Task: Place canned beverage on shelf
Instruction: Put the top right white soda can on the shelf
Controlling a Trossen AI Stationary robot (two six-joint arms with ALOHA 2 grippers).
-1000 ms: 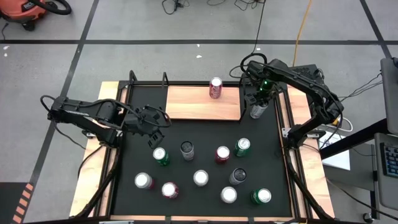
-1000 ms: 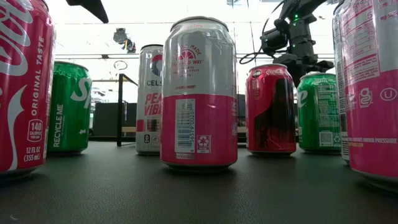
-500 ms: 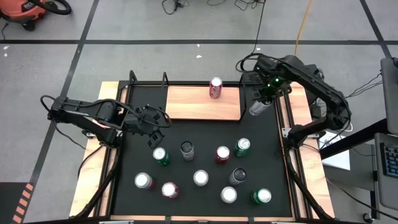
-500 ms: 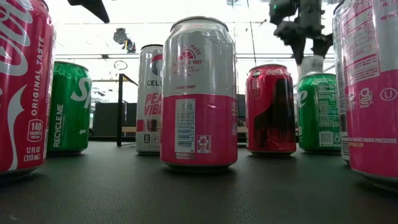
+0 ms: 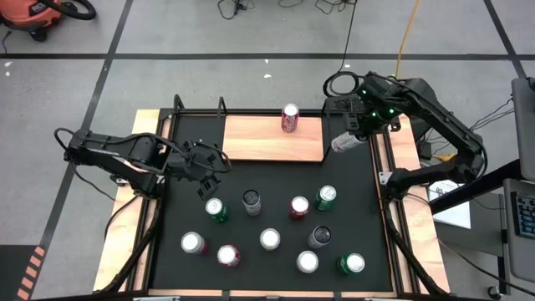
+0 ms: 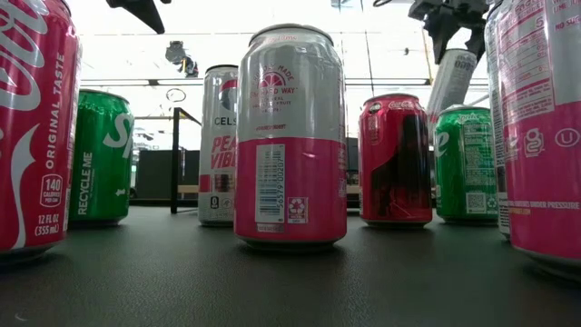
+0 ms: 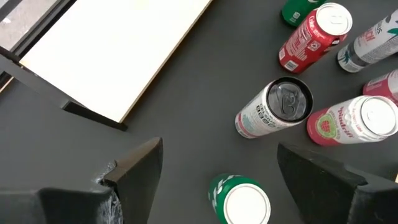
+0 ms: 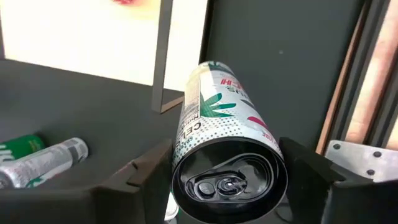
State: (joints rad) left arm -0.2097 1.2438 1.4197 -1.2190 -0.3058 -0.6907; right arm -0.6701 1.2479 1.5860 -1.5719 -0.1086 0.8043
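- Your right gripper (image 5: 355,138) is clamped on a tall slim white can (image 5: 343,142), fingers on either side of its upper wall near the top rim; the right wrist view shows the lid between the two fingers.
- The can is off the black mat (image 5: 276,192) and tilted, hanging just off the right end of the shelf (image 5: 251,138), near the mat's far right corner.
- One pink can (image 5: 290,118) already stands on the shelf at its far edge, toward the right end; the board's left and middle are bare.
- Treat the held can as rigid but thin-walled and smooth: squeeze hard and it may dent, too lightly and it could slip. If full, it will be fairly heavy and top-heavy when tall, so level it before setting down.
- Your left gripper (image 5: 203,159) waits with its fingers spread and nothing between them, above the mat's left side, near the shelf's left end.
- Ten more cans stand across the mat's near half.
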